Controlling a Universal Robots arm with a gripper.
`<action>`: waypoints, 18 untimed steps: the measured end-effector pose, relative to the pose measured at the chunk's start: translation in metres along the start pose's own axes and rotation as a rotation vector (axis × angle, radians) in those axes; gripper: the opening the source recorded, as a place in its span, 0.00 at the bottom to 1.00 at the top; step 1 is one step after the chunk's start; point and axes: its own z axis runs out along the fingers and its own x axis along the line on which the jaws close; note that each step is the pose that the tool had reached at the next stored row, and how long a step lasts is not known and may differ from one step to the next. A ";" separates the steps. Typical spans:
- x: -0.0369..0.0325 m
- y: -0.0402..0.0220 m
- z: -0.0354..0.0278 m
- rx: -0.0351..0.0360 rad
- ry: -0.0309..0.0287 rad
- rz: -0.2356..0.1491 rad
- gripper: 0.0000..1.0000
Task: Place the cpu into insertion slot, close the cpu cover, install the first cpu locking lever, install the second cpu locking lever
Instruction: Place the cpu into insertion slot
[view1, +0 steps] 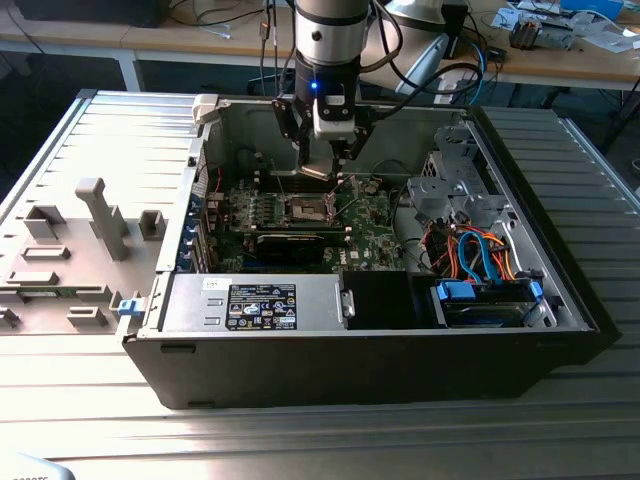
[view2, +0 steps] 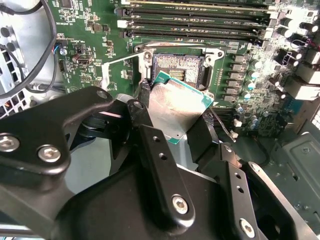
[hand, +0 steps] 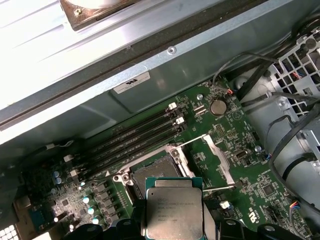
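Observation:
My gripper hangs inside the open computer case, shut on the cpu, a flat square chip with a dull silver top and a green edge. Black fingers clamp it on two opposite sides. The cpu is held tilted a little above the insertion slot, whose dark centre and silvery rim lie open on the green board. The cpu cover is swung open beside the slot, and the thin wire locking levers stand released.
Long black memory slots run alongside the socket. A labelled power-supply box lies along the case's front wall. On the exterior view's right are a blue drive bay and loose cables. Grey fixtures stand on the table at the left.

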 end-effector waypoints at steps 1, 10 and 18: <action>0.0000 0.0000 0.0000 0.0000 -0.0002 0.002 0.54; 0.0000 0.0000 0.0003 0.0002 -0.0010 0.011 0.54; 0.0000 0.0000 0.0006 0.0004 -0.0018 0.019 0.54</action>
